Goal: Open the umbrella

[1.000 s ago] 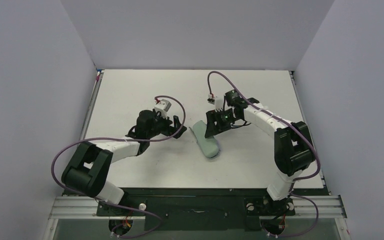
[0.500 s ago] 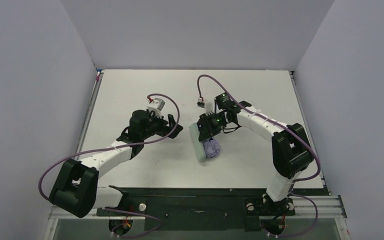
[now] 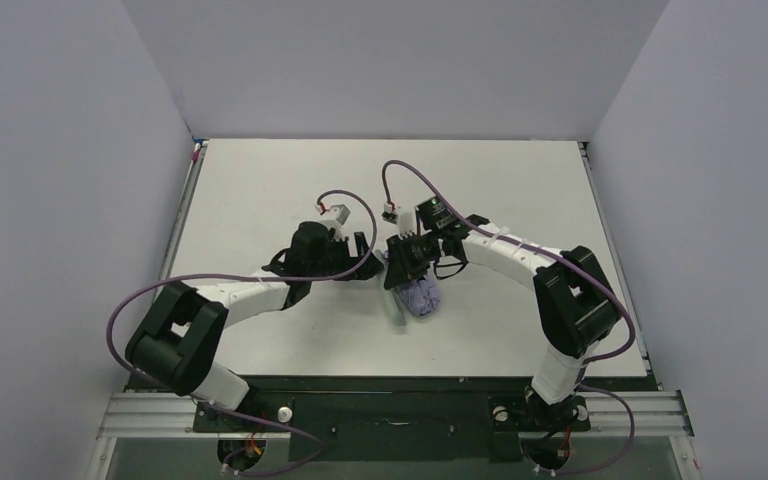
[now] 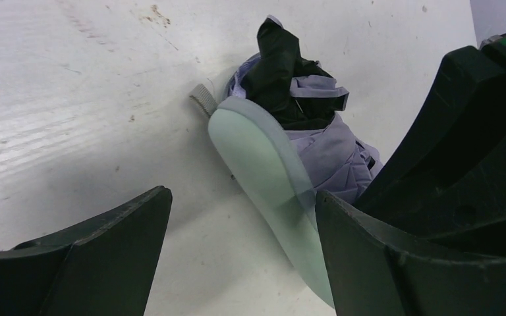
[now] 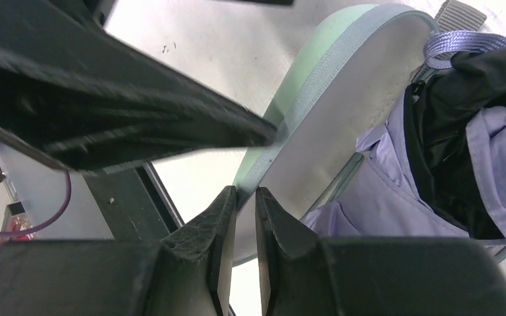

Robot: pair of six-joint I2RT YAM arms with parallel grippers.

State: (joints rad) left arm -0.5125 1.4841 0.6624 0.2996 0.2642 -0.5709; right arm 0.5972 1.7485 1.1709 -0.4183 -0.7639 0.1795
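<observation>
my right hand (image 5: 245, 197) pinched shut on pale green oblong case (image 5: 342, 85) lid | left hand (image 4: 240, 197) open about its end | risk: bite looks shallow, I think; a slip drops lid onto crumpled lavender-and-black folding umbrella (image 5: 395, 178)

Right end effector (image 5: 245, 192) pinches case lid (image 5: 356, 85) (umbrella (image 5: 395, 184) beside).

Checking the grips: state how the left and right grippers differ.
The left gripper is wide open; the right gripper is nearly shut. The left grips nothing; the right pinches the lid edge of the case. Both are black and sit at the open case holding the umbrella.
</observation>
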